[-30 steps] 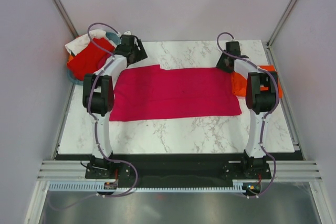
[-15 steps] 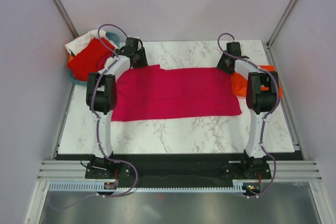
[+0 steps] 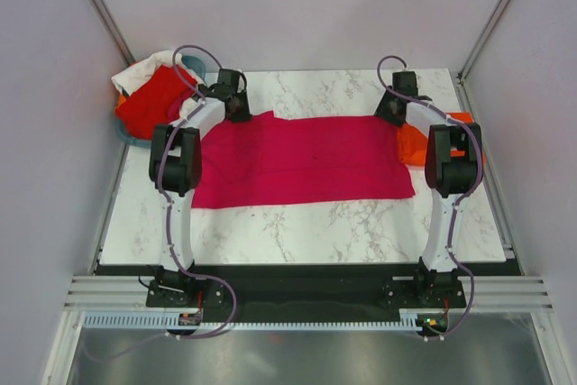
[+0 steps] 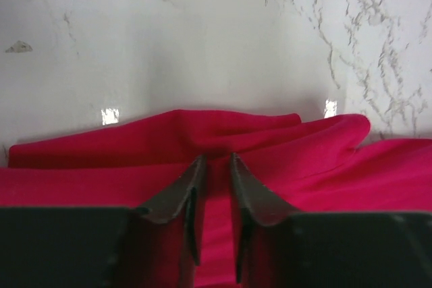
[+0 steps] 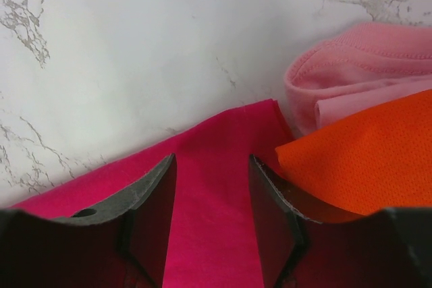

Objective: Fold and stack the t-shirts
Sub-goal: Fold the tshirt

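Magenta cotton covers the middle of the marble table (image 3: 297, 223): the magenta t-shirt (image 3: 302, 161) lies flat as a wide strip, and both arms reach to its far edge.

Over the last second the left gripper (image 3: 236, 107) has come in from the teal basket (image 3: 194, 62) side and dropped onto the shirt's far-left corner. In its wrist view the left gripper (image 4: 216, 163) is drawn almost together, with a sliver of cloth between the fingers and a raised ridge of fabric bunched just ahead. I judge that it has pinched that corner.

The right gripper (image 3: 393, 111) has barely moved. It sits at the far-right corner with its jaws apart on either side of the cloth and nothing clamped. Its own view shows the orange t-shirt (image 5: 364, 160) and a pale pink garment (image 5: 364, 59) just beside that corner.

The red t-shirt (image 3: 151, 101) and white t-shirt (image 3: 144, 71) are heaped at the basket, not yet folded.

With one corner taken and the other straddled, the next fold looks about to start. The right side probably needs to close before the far edge can be drawn toward the near one.
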You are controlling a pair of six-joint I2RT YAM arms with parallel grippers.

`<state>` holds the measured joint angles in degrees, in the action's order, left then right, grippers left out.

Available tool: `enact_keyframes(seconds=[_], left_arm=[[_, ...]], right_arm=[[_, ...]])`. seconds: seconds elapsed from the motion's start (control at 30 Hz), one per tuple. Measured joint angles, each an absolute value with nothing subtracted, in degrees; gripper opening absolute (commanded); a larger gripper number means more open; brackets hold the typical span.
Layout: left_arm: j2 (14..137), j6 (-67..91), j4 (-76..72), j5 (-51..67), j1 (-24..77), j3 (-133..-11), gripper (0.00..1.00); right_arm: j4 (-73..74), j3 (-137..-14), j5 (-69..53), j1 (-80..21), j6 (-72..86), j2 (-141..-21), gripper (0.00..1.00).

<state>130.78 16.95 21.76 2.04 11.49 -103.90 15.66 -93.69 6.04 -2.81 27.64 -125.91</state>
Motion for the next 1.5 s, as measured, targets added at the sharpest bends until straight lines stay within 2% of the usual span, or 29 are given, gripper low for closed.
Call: enact_keyframes(seconds=[0.1,0.2,0.5,0.67,0.83,1.07,1.33,1.4,1.43,1.47,1.5], left_arm=[[130.65,16.49,21.74,1.89,11.92,-101.95,0.1],[128.99,16.53,20.53,1.08,12.69,-98.98,0.02],[119.02,16.73,10.35,-4.01,16.56,-81.49,0.02],[116.53,17.1,8.03,-5.37,17.08,-78.65,0.02],[116.33,17.56,7.7,-6.76,16.51,-80.12,0.02],[120.51,19.27,8.95,-6.72,13.5,-91.68,0.02],[124.62,19.7,12.45,-6.81,12.67,-98.15,0.02],[124.9,19.68,13.06,-6.83,12.71,-98.52,0.14],[124.9,19.64,13.43,-6.7,12.73,-98.52,0.24],[124.9,19.57,13.69,-6.42,12.73,-98.52,0.48],[124.9,19.33,13.74,-6.04,12.73,-98.52,0.58]], right_arm=[[15.62,-93.32,6.02,-2.76,27.64,-125.36,0.54],[15.44,-93.19,5.82,-2.76,27.66,-125.16,0.54],[14.96,-91.66,4.69,-2.76,27.9,-124.57,0.54],[14.37,-91.26,4.1,-2.76,28.36,-124.31,0.54],[13.93,-91.26,3.46,-2.76,28.71,-124.29,0.54],[13.72,-91.09,2.92,-2.76,28.91,-124.25,0.54],[13.37,-90.35,2.2,-2.76,29.32,-124.22,0.54],[13.3,-90.35,2.15,-2.76,29.34,-124.22,0.54],[13.26,-90.35,2.13,-2.76,29.34,-124.22,0.54],[13.26,-90.35,2.13,-2.76,29.36,-124.22,0.55],[13.21,-90.35,2.11,-2.76,29.36,-124.22,0.55]])
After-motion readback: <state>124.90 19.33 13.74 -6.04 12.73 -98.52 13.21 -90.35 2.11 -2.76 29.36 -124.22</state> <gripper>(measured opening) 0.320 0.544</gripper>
